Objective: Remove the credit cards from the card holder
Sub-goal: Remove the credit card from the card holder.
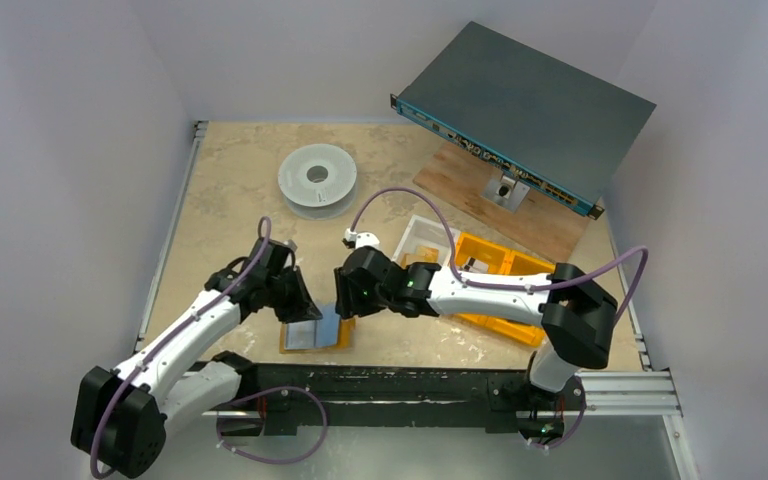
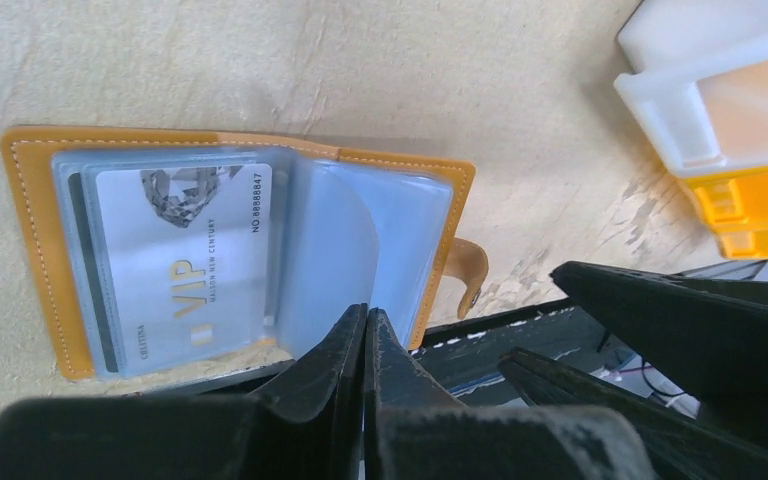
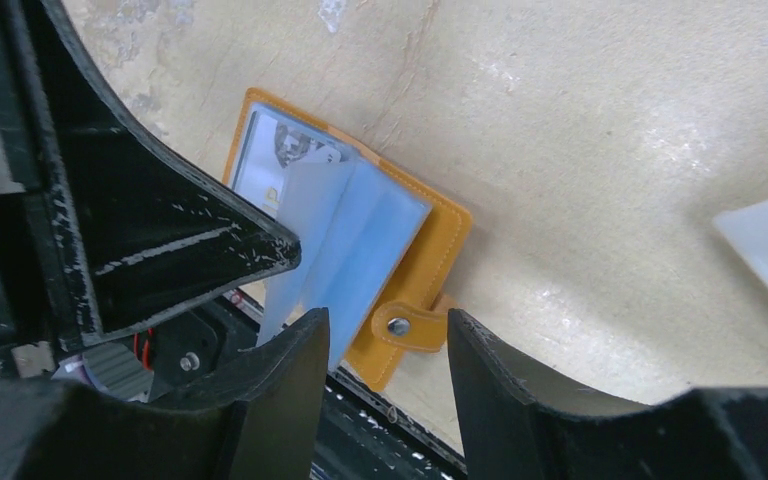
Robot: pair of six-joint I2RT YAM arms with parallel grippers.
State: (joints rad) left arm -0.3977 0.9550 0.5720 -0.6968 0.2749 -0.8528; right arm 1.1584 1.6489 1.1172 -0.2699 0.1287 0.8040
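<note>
Above the table [image 2: 360,80], left fingers [image 2: 340,370] clenched (at the card holder [image 2: 35,200]), right fingers [image 3: 280,390] parted.

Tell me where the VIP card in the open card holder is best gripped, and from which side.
Probably the card's long edge nearest the fold of the card holder, coming from that side. It lies flat inside a clear pocket, so only a thin edge pinch works, and the loose sleeve there is lifted. Where the pocket opens isn't visible.

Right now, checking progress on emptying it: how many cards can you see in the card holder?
2: the silver VIP card in the card holder's exposed sleeve, and a dark-striped card edge behind it. Other sleeves may hide more.
</note>
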